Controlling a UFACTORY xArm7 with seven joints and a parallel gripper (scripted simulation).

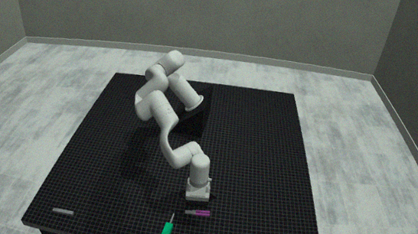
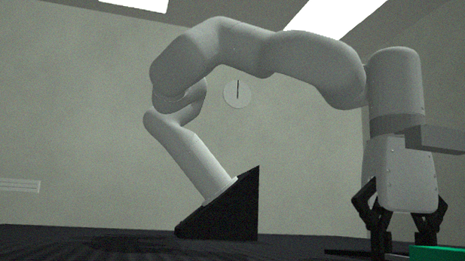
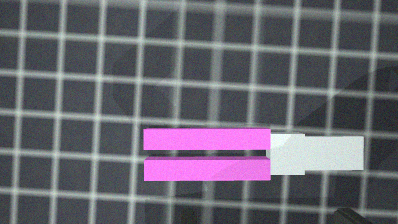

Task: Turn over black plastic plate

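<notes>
The black plate lies flat near the table's front edge under the gripper, whose fingers clamp its thin rim (probably light, stiff and slippery, so hold the edges).
</notes>
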